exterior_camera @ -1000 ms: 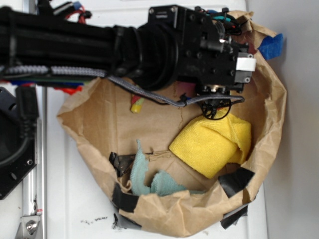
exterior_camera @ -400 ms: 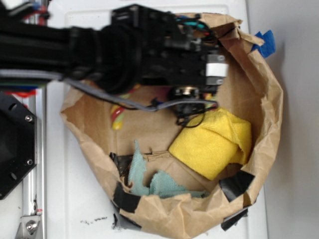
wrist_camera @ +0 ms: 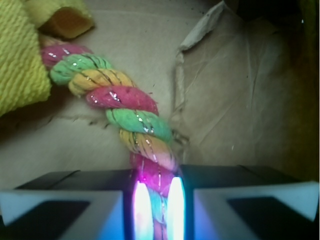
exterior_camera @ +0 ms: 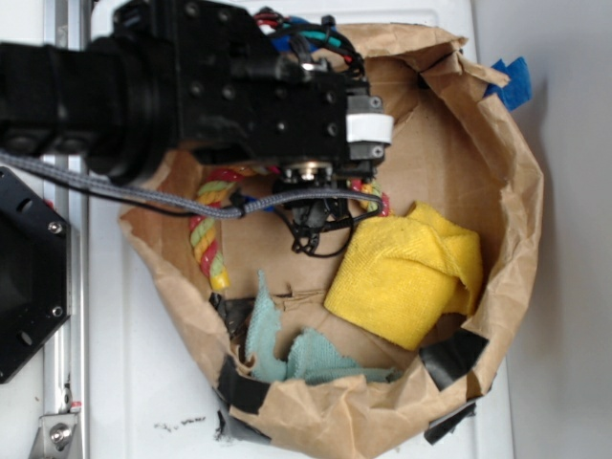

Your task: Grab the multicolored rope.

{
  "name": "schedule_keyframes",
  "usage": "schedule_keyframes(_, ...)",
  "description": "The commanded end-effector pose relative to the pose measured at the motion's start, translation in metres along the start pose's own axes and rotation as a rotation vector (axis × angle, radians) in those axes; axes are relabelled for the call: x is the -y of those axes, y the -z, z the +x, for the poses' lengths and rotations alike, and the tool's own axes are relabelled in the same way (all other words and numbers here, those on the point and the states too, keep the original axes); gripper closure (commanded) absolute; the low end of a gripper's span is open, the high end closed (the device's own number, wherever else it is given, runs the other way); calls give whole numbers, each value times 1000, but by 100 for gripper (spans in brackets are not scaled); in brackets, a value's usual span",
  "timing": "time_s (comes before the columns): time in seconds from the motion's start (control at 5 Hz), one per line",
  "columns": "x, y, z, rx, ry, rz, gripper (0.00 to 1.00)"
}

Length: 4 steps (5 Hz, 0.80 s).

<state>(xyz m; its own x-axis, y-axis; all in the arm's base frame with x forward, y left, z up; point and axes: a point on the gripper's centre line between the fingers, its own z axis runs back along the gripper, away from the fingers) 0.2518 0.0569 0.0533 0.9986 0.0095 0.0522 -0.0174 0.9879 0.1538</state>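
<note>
The multicolored rope [exterior_camera: 204,235], a thick twist of red, yellow and light-green strands, arches inside the brown paper bag [exterior_camera: 521,206]. Most of its top is hidden under the black arm, and its other end shows by the yellow cloth [exterior_camera: 406,277]. My gripper [exterior_camera: 311,178] hangs over the middle of the arch. In the wrist view the rope [wrist_camera: 125,107] runs from the yellow cloth [wrist_camera: 20,55] down between my fingers, and the gripper [wrist_camera: 155,205] is shut on it, pads pressing both sides.
A teal cloth [exterior_camera: 287,346] lies at the bag's near wall. Black tape [exterior_camera: 454,352] patches the bag's rim, and blue tape [exterior_camera: 507,84] sticks out at the top right. The crumpled bag walls ring the space. A metal rail [exterior_camera: 67,382] runs along the left.
The arm has travelled left across the bag. The rope, earlier only a small end near the arm, now shows as a long arch dragged left with the gripper.
</note>
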Motion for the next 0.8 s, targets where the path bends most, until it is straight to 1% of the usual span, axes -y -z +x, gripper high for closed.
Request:
schedule_keyframes(0.0, -10, -39, 8, 51, -95, -24, 100)
schedule_keyframes(0.2, -5, -59, 15, 62, -107, -46, 100)
schedule_keyframes(0.4, 4, -70, 21, 50, -104, -57, 100)
schedule_keyframes(0.6, 21, -79, 24, 53, -81, -20, 100)
